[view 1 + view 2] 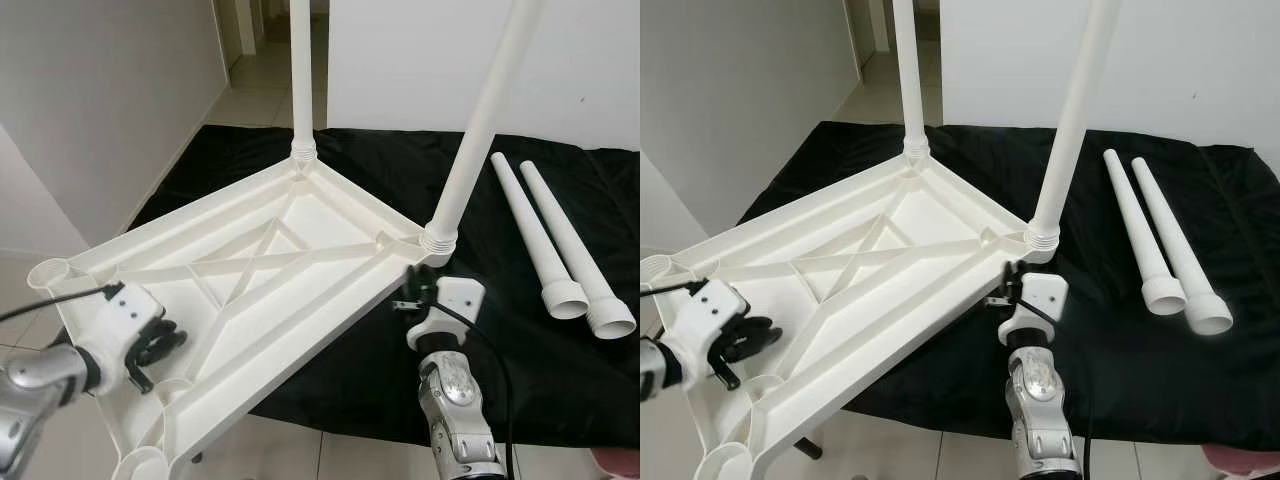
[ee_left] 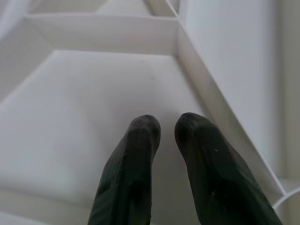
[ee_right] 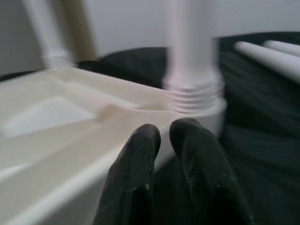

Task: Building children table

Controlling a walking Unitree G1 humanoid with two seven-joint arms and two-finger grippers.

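The white plastic table top (image 1: 300, 330) lies upside down, partly on a black cloth, ribs facing up. Two white legs stand screwed into its far corners, one at the back (image 1: 301, 80) and one at the right (image 1: 485, 120). Two loose legs (image 1: 530, 225) (image 1: 572, 250) lie side by side on the cloth to the right. My left gripper (image 1: 165, 345) is shut and empty over the near left part of the underside (image 2: 93, 93). My right gripper (image 1: 412, 290) is shut and empty just below the right corner socket (image 3: 194, 96), close to the rim.
The black cloth (image 1: 560, 370) covers a raised surface under the far half of the table. Two empty leg sockets sit at the near corners (image 1: 50, 270) (image 1: 140, 465). A white wall (image 1: 90, 100) runs along the left, with tiled floor and a doorway behind.
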